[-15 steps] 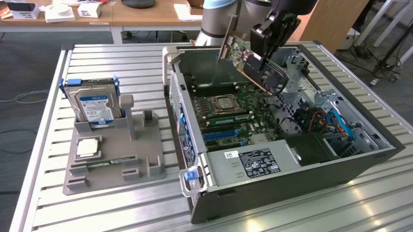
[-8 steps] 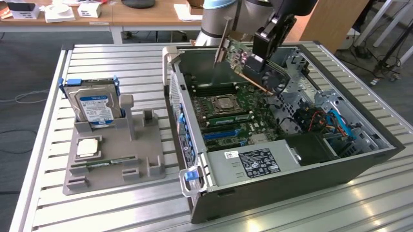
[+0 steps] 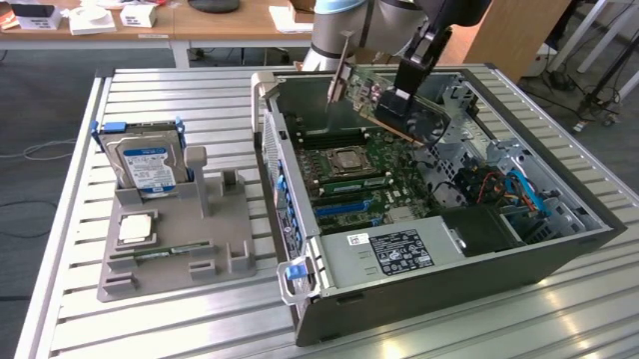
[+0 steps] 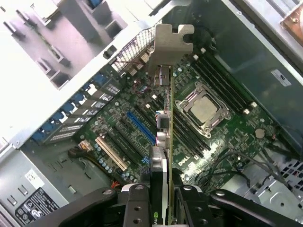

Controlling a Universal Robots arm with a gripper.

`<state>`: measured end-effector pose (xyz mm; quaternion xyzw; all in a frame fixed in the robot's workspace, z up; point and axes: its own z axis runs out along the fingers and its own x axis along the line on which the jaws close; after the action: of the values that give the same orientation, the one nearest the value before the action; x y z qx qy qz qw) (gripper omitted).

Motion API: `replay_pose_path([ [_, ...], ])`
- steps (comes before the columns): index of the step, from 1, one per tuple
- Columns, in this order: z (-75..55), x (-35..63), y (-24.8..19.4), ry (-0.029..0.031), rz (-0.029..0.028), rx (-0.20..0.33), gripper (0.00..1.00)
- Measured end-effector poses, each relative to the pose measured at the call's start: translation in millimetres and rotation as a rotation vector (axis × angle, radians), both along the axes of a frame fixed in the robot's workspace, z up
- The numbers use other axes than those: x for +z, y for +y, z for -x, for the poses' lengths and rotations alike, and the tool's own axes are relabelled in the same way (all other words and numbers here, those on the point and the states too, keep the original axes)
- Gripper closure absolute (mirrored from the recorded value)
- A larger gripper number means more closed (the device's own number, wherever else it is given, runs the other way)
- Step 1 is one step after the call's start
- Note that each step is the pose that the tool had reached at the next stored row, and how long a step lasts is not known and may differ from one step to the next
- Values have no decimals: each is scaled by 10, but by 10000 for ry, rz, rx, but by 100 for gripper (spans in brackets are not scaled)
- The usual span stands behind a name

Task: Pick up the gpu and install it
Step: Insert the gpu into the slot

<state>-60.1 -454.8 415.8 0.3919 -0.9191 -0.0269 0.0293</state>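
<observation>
The pincer (image 3: 408, 105) pinches the dark end of the gpu (image 3: 364, 86), which hangs on edge and tilted above the open computer case (image 3: 479, 277), its silver bracket (image 3: 340, 71) at the end far from the pincer. Beneath the pincer lies the motherboard (image 3: 370, 187) with its CPU socket (image 3: 346, 161) and a blue expansion slot (image 4: 140, 127); farther along inside the case sits the power supply (image 3: 390, 254). Well apart from the pincer, outside the case on the worktop (image 3: 100, 321), a grey holder (image 3: 179, 247) carries an upright hard drive (image 3: 145, 161) and a flat memory stick (image 3: 160, 254).
</observation>
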Motion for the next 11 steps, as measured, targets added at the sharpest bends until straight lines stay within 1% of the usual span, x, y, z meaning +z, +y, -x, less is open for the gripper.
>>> replay_pose_path([
  [11, 0, -25, 0, 0, 0, 1988, 73],
])
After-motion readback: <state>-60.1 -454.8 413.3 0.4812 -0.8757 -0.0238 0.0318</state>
